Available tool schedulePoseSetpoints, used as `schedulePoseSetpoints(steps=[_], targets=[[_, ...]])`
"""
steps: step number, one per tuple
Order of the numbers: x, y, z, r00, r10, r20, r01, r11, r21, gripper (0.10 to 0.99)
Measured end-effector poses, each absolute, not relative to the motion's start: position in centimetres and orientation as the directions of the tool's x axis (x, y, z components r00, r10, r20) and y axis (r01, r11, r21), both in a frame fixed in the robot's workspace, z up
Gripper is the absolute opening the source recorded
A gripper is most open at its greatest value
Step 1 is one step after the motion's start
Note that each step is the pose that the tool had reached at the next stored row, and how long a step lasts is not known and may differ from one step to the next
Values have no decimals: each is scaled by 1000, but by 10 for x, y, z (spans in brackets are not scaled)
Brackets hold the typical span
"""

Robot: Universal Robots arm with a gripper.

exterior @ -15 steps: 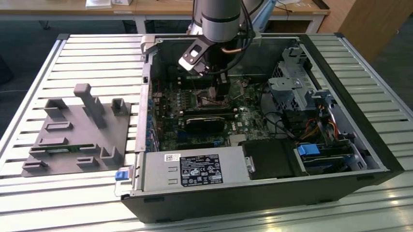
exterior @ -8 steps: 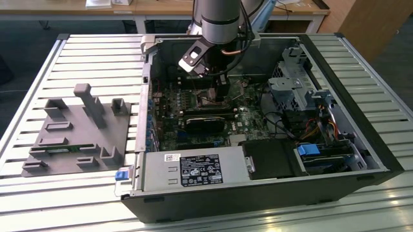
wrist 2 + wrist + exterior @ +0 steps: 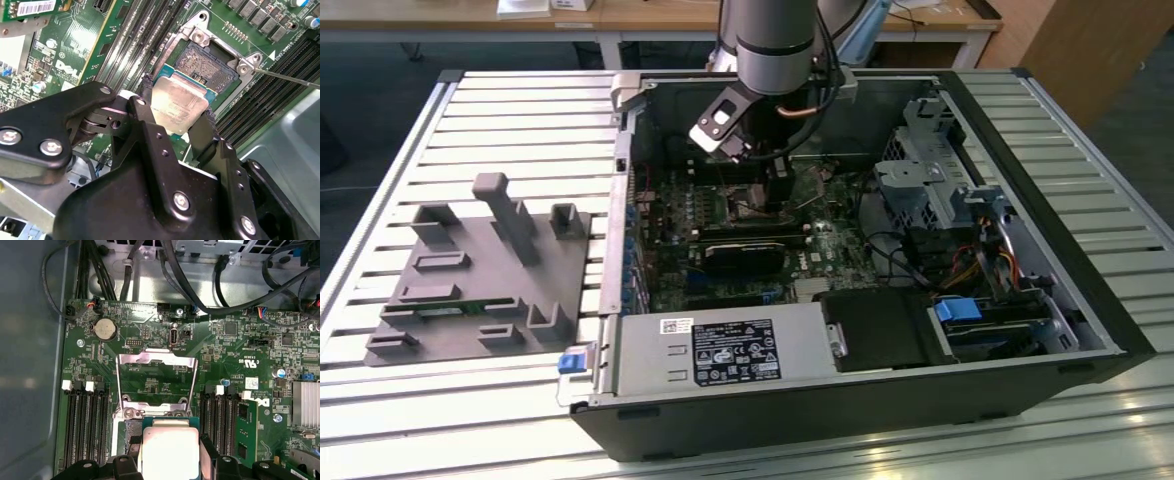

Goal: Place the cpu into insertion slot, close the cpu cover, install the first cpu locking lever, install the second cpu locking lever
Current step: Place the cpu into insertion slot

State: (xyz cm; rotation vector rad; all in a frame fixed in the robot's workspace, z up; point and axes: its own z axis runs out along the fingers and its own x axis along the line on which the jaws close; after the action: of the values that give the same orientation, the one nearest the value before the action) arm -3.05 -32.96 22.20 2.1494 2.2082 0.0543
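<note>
Over the insertion slot [image 3: 211, 60], partly hidden beneath it, the gripper [image 3: 178, 101] pinches the cpu [image 3: 179, 105] by two edges.

You have a table [image 3: 494, 110] with a top of pale metal slats. An open computer case [image 3: 881, 410] with black walls lies on its side directly on the slats, its inside facing up. Just beside the case, on the exterior view's left, a flat grey plastic rack [image 3: 467, 290] with several upright posts and blocks rests on the same slats.
</note>
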Motion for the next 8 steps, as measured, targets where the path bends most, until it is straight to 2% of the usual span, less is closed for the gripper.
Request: schedulePoseSetpoints(steps=[8], targets=[[-31,-330,220,-26,999,-18,997,27,66,537]])
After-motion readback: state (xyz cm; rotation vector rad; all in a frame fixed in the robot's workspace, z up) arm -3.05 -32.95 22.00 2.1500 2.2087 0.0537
